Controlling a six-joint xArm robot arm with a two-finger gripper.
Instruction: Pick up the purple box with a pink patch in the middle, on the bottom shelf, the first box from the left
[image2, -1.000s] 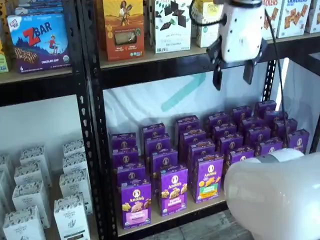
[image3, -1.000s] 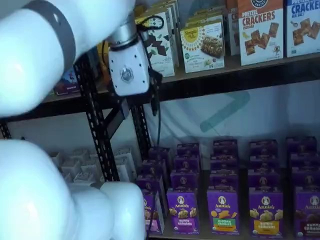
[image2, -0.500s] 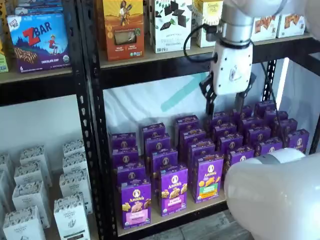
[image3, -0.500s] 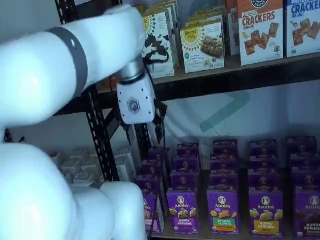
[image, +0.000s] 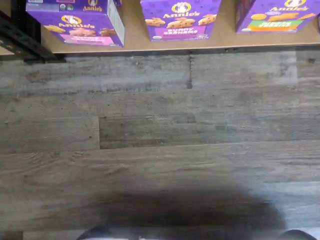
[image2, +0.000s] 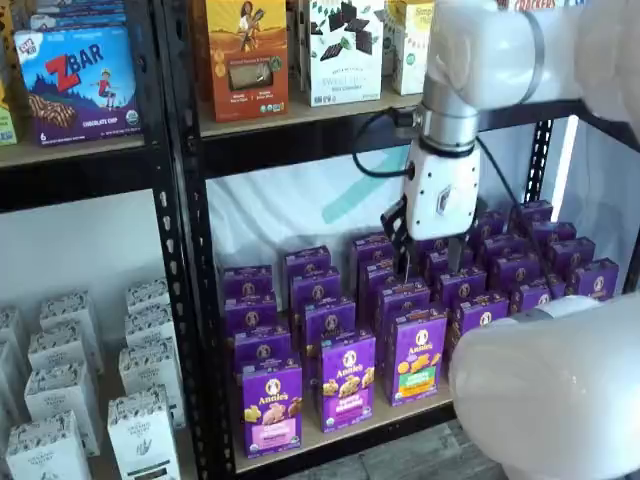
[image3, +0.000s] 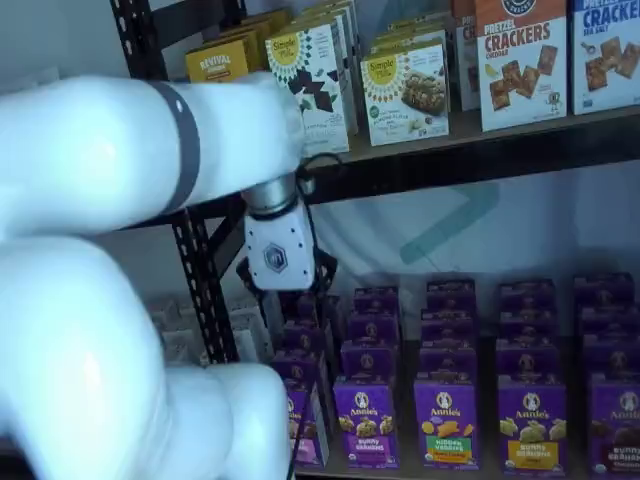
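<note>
The bottom shelf (image2: 345, 432), a tan board with a black rail, is carrying rows of purple Annie's cartons. The purple box (image2: 272, 407) is standing upright at its front left corner, just beside a bunny-grahams carton (image2: 348, 379) and a green-panel carton (image2: 418, 355).

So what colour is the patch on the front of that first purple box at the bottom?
Pink, on the purple box; a shelf view shows it best.

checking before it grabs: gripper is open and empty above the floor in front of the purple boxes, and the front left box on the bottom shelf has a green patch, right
Not quite: the patch on that purple box is pink, as a shelf view shows; the green patch is on another box further right. The rest holds: the gripper hangs open and empty above the floor in front of the bottom shelf.
</note>
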